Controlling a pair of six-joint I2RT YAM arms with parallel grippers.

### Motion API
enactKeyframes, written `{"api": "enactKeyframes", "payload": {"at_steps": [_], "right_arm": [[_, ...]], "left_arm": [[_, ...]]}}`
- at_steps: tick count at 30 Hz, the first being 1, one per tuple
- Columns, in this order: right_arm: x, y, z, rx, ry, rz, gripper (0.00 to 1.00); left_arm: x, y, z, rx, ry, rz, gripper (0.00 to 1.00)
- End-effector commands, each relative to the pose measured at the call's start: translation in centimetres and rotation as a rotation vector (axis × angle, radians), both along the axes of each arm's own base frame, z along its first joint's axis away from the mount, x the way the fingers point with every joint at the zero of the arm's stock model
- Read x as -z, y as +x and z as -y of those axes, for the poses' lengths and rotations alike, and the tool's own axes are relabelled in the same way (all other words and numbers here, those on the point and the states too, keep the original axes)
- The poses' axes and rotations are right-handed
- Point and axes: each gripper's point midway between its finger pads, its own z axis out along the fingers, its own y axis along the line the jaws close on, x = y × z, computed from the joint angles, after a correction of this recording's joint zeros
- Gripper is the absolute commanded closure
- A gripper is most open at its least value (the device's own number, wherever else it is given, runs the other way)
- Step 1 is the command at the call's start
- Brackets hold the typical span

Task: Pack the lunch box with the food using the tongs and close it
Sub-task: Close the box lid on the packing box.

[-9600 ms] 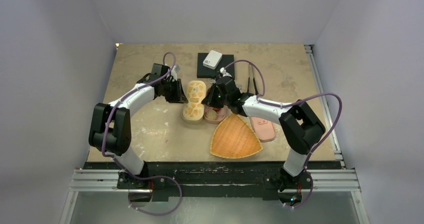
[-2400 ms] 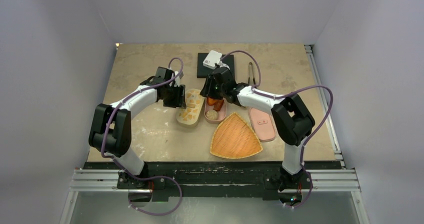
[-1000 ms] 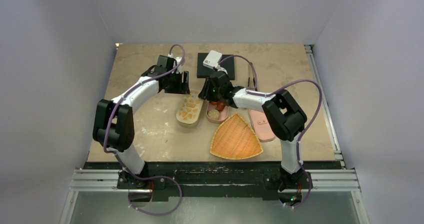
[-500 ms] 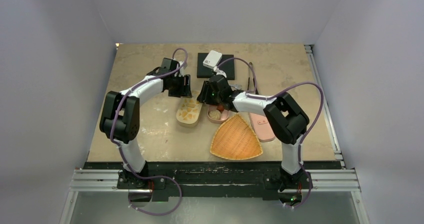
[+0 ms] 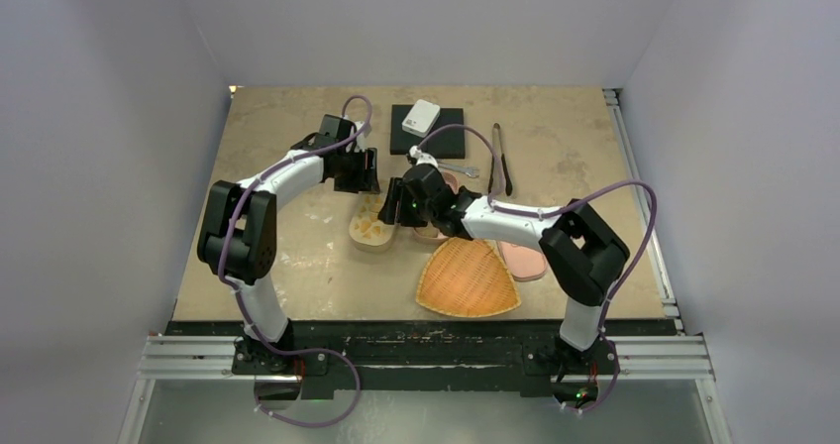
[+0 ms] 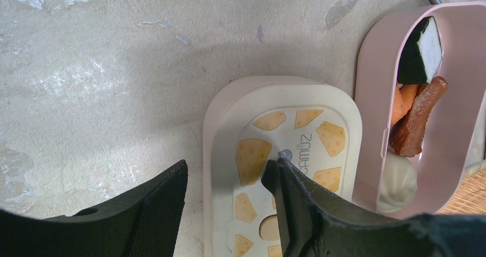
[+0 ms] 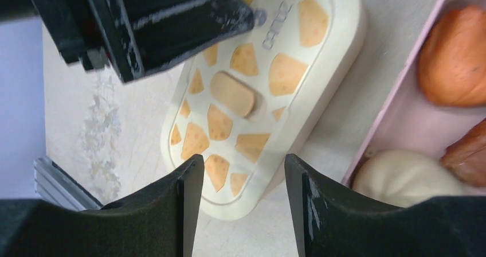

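The lunch box [image 6: 369, 96] looks light, stiff and smooth, so it is probably best gripped across its long walls. It is pink and open on the table, holding a sausage [image 6: 418, 119], a bun [image 6: 398, 176] and a black-and-white piece [image 6: 427, 50]. A cream cheese-print container [image 6: 309, 105] lies just beside it. The left gripper [image 6: 226, 176] and the right gripper [image 7: 243, 165] hover above that container, jaws apart and empty. The tongs [image 5: 502, 162] lie well apart, unheld.

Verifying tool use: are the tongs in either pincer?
No, the tongs lie alone on the table, to the right of the black pad.
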Motion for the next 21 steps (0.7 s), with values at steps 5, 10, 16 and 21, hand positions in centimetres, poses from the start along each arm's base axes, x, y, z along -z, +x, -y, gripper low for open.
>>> {"api": "enactKeyframes", "payload": {"at_steps": [5, 10, 16, 21], "right_arm": [[4.5, -4.9, -0.7, -0.042, -0.050, -0.122, 0.46], [8.1, -7.1, 1.0, -0.030, -0.120, -0.186, 0.47], [11.5, -8.2, 2.8, -0.001, -0.195, -0.249, 0.48], [13.7, -9.5, 4.7, 0.024, -0.264, -0.306, 0.50]], "left_arm": [[3.4, -2.8, -2.6, 0.002, 0.143, -0.113, 0.46], [3.2, -2.7, -2.6, 0.001, 0.144, -0.110, 0.46], [2.8, -2.8, -2.5, 0.002, 0.137, -0.102, 0.46], [2.8, -3.0, -2.3, 0.010, 0.126, -0.106, 0.47]]}}
